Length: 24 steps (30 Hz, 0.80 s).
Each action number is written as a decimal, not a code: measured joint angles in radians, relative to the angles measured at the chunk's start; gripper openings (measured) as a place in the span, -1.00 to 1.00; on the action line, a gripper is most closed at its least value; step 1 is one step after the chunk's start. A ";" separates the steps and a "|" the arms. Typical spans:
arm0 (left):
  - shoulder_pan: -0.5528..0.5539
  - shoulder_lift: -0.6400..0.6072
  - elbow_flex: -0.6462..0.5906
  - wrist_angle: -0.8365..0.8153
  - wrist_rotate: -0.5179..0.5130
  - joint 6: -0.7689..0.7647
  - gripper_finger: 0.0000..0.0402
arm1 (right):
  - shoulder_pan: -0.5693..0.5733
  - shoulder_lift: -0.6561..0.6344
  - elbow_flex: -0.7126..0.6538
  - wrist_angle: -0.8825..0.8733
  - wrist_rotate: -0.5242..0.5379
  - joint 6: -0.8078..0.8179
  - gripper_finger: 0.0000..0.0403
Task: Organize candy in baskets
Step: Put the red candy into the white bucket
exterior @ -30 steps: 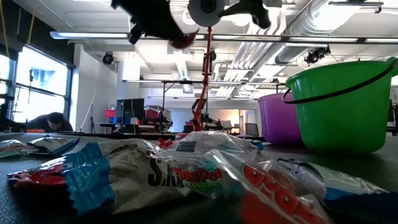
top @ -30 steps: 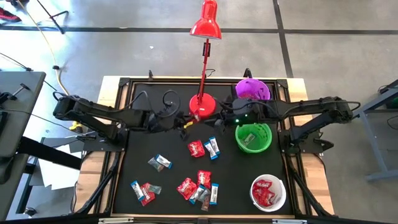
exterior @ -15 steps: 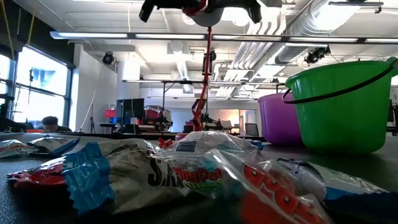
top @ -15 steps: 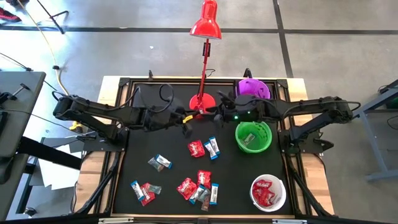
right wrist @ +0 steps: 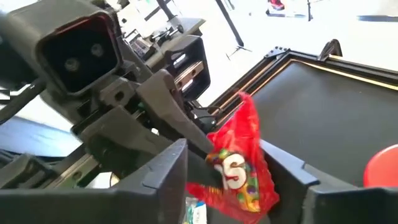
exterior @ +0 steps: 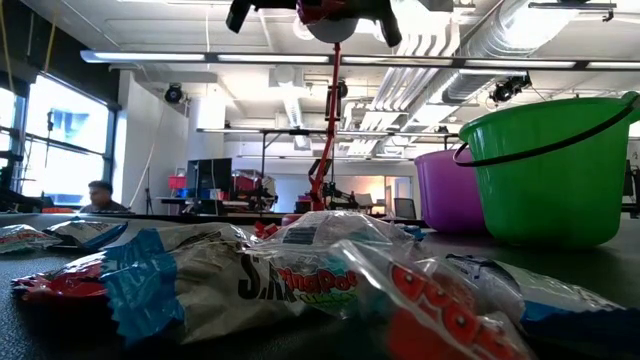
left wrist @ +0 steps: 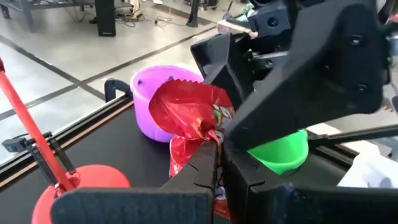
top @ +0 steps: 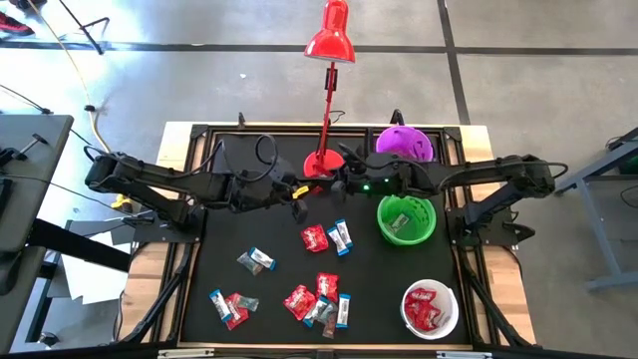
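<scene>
My left gripper [left wrist: 216,163] is shut on a red candy packet [left wrist: 186,112] high above the mat's middle, near the lamp base. My right gripper [right wrist: 230,180] faces it from the right, open, one finger on each side of the same packet [right wrist: 239,165]; no touch shows. Both grippers meet at the low view's top edge [exterior: 312,10]. Loose candy [top: 315,237] lies on the black mat, more of it [top: 319,299] nearer the front. The purple basket [top: 404,143], green basket [top: 406,219] and white basket [top: 430,307] stand along the right side. My left gripper pinches the red packet's lower end [left wrist: 198,148] between its two fingers. The fingers come nearly level from the table's left. The rest of the packet stands crumpled beyond the fingertips, lifted clear of the mat.
A red desk lamp stands on its round base [top: 321,165] at the back middle, right behind the two grippers, with its head [top: 330,40] past the far edge. The white basket holds red candies. A person [exterior: 100,195] sits in the room beyond the table.
My left gripper has risen with the red packet and then held still. My right gripper has moved toward the table's left, up to the packet, so that its fingers now stand on either side of it.
</scene>
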<state>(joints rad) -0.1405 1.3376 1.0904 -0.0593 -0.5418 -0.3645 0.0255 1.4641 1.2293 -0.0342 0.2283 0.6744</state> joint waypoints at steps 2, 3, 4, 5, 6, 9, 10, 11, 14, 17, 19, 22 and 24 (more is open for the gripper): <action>-0.004 0.000 0.000 -0.005 -0.003 0.000 -1.00 | 0.000 0.003 0.000 0.002 0.002 0.000 -0.32; -0.006 0.000 0.000 -0.003 -0.005 0.001 -1.00 | 0.000 0.005 0.000 0.003 0.008 0.000 -0.39; -0.007 0.000 0.000 -0.005 -0.010 0.001 -1.00 | 0.000 0.006 0.000 0.005 0.013 0.001 -0.47; -0.008 0.000 0.000 -0.007 -0.012 0.001 -1.00 | 0.000 0.004 0.000 0.001 0.015 0.000 -0.55; -0.011 0.000 0.000 -0.008 -0.014 0.001 -1.00 | 0.000 0.002 0.000 0.000 0.017 -0.002 -0.63; -0.013 -0.001 0.001 -0.010 -0.022 0.001 -1.00 | 0.000 0.001 0.000 0.003 0.019 -0.003 -0.86; -0.015 -0.001 0.001 -0.014 -0.021 0.001 -1.00 | 0.000 0.001 0.000 0.002 0.019 -0.006 -0.91; -0.017 -0.001 0.001 -0.016 -0.019 0.001 -1.00 | 0.000 0.001 0.000 0.001 0.018 -0.007 -0.94; -0.018 -0.002 0.001 -0.022 0.013 0.001 -0.97 | 0.001 0.001 0.000 -0.007 0.015 -0.005 -0.91; -0.018 -0.002 0.002 -0.034 0.026 0.011 -0.88 | 0.001 0.002 0.000 -0.013 0.010 -0.002 -0.89; -0.018 -0.007 0.003 -0.065 0.037 0.057 -0.81 | 0.000 0.000 0.000 -0.028 0.006 -0.002 -0.92; -0.014 -0.026 0.003 -0.144 0.037 0.111 -0.70 | 0.000 -0.017 0.000 -0.084 0.007 -0.002 -0.97; -0.010 -0.045 0.003 -0.192 0.033 0.107 -0.64 | 0.000 -0.037 0.000 -0.136 0.007 -0.002 -0.98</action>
<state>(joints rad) -0.1505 1.2925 1.0931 -0.2518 -0.5085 -0.2579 0.0257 1.4266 1.2293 -0.1697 0.2356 0.6727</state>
